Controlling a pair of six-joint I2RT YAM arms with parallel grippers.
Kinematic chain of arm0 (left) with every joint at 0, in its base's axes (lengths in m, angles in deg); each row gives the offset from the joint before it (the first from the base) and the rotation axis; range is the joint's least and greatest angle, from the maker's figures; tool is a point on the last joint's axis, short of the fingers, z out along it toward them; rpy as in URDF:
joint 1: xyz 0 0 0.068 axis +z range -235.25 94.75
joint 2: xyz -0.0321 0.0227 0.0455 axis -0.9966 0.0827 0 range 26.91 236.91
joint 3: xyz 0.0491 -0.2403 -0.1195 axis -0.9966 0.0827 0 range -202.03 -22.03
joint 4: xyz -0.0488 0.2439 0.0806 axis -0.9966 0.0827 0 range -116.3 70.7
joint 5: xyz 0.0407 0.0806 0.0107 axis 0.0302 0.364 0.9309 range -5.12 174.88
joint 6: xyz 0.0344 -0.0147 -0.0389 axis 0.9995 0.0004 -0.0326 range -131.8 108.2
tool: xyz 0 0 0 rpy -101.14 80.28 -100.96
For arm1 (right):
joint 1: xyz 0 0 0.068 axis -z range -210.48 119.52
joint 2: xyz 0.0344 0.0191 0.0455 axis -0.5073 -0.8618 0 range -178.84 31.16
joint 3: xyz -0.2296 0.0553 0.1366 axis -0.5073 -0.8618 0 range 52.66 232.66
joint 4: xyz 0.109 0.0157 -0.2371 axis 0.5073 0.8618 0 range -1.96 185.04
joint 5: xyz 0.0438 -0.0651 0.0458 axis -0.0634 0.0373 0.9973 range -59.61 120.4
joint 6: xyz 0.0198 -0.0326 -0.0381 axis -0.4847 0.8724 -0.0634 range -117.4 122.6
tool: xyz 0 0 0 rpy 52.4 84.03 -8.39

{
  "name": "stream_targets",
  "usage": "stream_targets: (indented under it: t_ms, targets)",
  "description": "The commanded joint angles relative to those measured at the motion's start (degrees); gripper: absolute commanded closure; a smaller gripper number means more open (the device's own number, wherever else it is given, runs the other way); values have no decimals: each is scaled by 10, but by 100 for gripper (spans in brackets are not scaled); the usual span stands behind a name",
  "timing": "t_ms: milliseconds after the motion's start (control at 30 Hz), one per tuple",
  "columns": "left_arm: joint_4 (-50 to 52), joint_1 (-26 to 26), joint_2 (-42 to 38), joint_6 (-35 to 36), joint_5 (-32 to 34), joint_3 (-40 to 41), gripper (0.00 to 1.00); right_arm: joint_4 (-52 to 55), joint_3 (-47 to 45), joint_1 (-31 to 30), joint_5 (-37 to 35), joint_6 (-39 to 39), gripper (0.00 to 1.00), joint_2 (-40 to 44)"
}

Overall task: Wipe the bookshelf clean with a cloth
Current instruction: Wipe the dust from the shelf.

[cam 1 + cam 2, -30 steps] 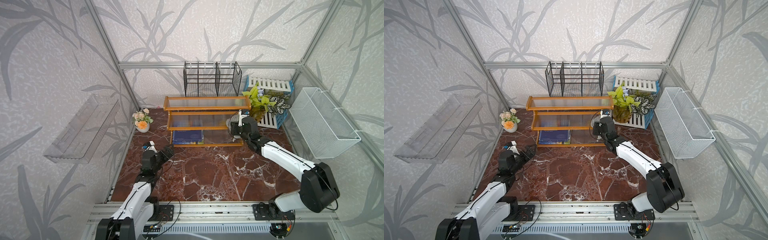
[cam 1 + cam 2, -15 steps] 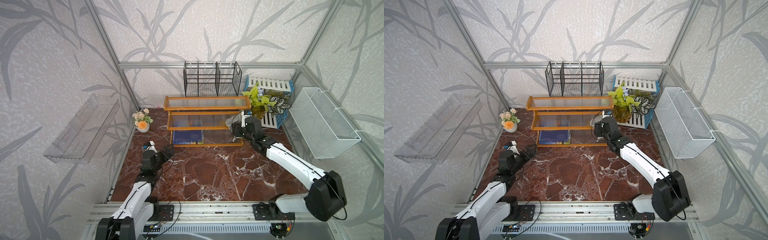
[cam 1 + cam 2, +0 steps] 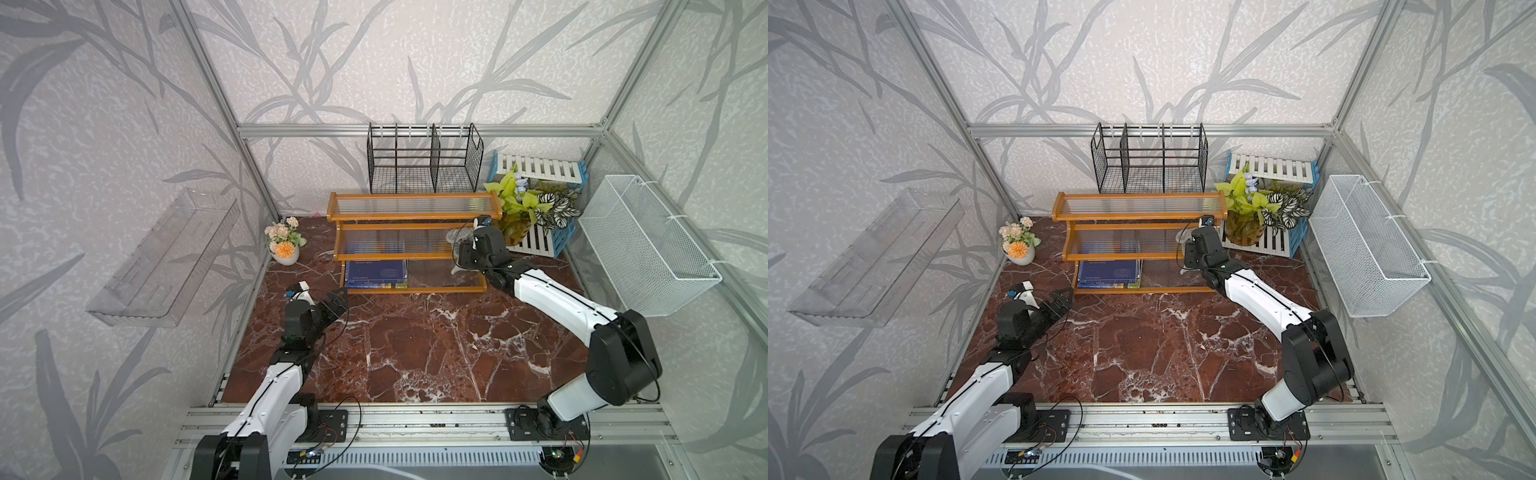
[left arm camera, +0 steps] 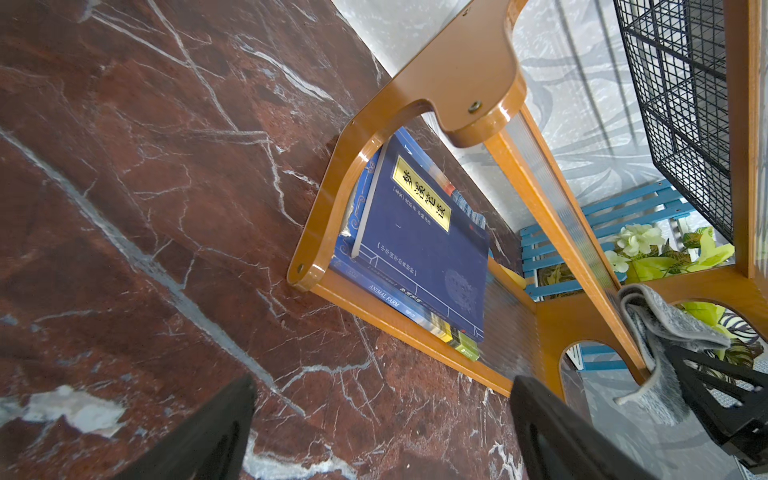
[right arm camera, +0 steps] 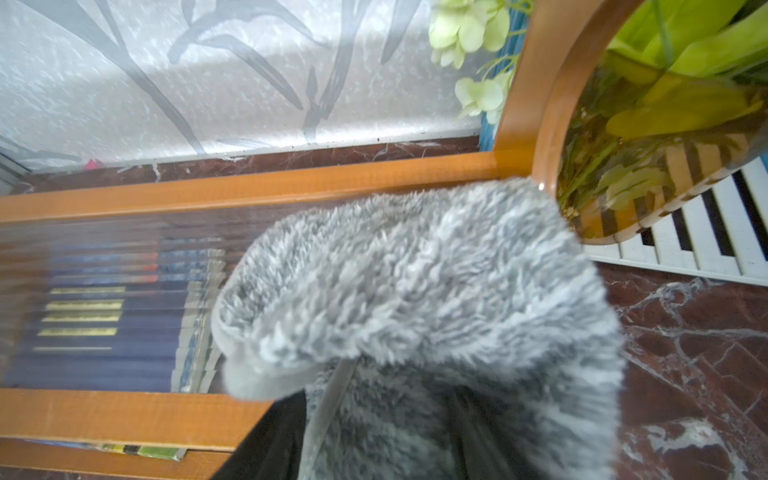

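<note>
The bookshelf (image 3: 411, 216) (image 3: 1138, 216), an orange-brown stepped frame with ribbed clear panels, stands at the back middle in both top views. My right gripper (image 3: 464, 251) (image 5: 374, 424) is at the right end of the middle tier, closing on the fluffy grey cloth (image 3: 456, 236) (image 3: 1182, 237) (image 5: 415, 282). The cloth bunches over the fingers and lies against the clear panel and the end frame; the left wrist view shows the cloth (image 4: 665, 328) hanging over that tier's front rail. My left gripper (image 3: 338, 301) (image 4: 382, 428) is open and empty, low over the marble floor before the shelf's left end.
Blue books (image 3: 376, 274) lie on the bottom tier's left half. A black wire rack (image 3: 424, 166) stands behind the shelf. A potted plant (image 3: 519, 208) and a slatted crate (image 3: 540, 245) crowd its right end. A white wire basket (image 3: 644, 249) hangs right; a flower pot (image 3: 284, 245) sits left.
The right arm's elbow swung out and came back, and the gripper with the cloth shifted slightly along the right end of the middle tier. The left arm has not moved.
</note>
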Motion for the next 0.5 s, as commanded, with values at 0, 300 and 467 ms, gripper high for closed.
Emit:
stream_targets:
  t_ms: [0,300,467]
  targets:
    - [-10,3,-1,1,-4,-14,0,22,15,-1,1,-10,51,-19]
    - [-7,3,-5,2,-3,-17,0,24,6,-1,37,-15,97,-15]
    - [-7,3,-5,0,-3,-18,0,-16,-18,-6,100,7,100,38]
